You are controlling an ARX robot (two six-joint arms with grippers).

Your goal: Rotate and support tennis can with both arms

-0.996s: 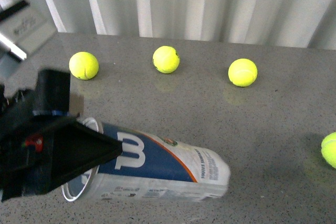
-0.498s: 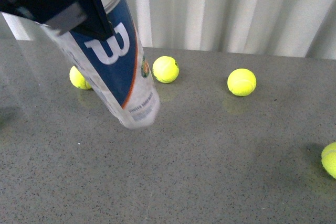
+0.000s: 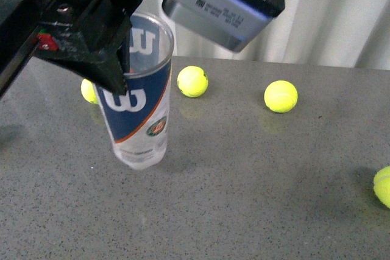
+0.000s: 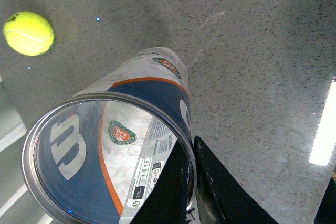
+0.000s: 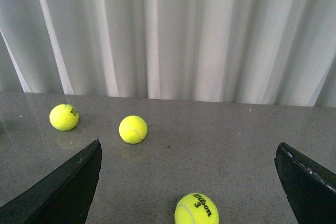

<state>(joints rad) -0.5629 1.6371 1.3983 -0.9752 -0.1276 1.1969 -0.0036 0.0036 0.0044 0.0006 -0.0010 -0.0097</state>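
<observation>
The tennis can [image 3: 139, 111] is held nearly upright above the grey table, open metal rim up and W logo facing me. My left gripper [image 3: 120, 68] is shut on the rim from the upper left, one finger inside the can and one outside. The left wrist view looks down into the empty can [image 4: 105, 150], with my left gripper [image 4: 190, 182] pinching the rim wall. My right gripper [image 5: 188, 177] is open and empty, its fingers [image 5: 68, 187] wide apart over the table. In the front view my left arm's grey camera box [image 3: 222, 1] shows, above the can.
Yellow tennis balls lie on the table: one [image 3: 192, 81] behind the can, one [image 3: 281, 97] further right, one [image 3: 89, 91] partly hidden by the can, one [image 3: 382, 186] at the right edge. A white curtain [image 5: 168, 30] hangs behind the table.
The can lay on its side, was lifted tilted by my left gripper, and is now held nearly upright. The left arm's camera box has come into view at the top.
</observation>
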